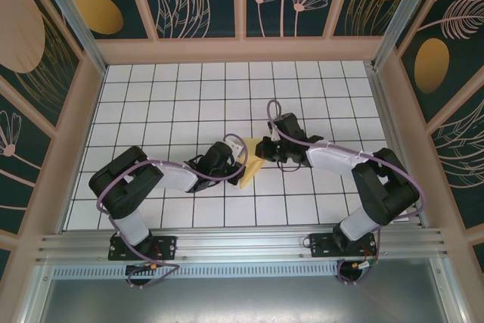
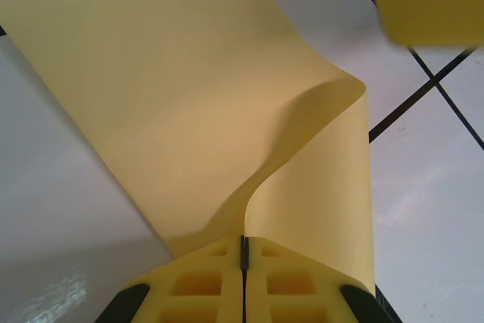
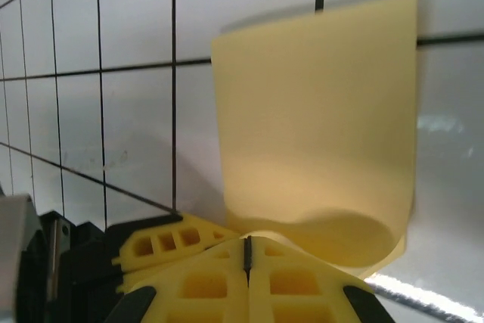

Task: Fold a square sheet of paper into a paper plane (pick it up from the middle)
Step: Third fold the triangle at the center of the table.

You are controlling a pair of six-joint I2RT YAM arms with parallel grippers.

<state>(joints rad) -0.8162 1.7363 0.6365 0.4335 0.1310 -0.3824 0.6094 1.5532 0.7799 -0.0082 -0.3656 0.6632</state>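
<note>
Left gripper [image 2: 243,253] was clamped tight on the paper [image 2: 189,96], pinching an edge right at its tips, with the sheet curling up ahead. Right gripper [image 3: 247,251] was clenched too. The paper bowed up just past its tips and looked pinched, though the contact was tucked behind the fingers. From the top, the paper sat between both grippers, partly covered.
</note>
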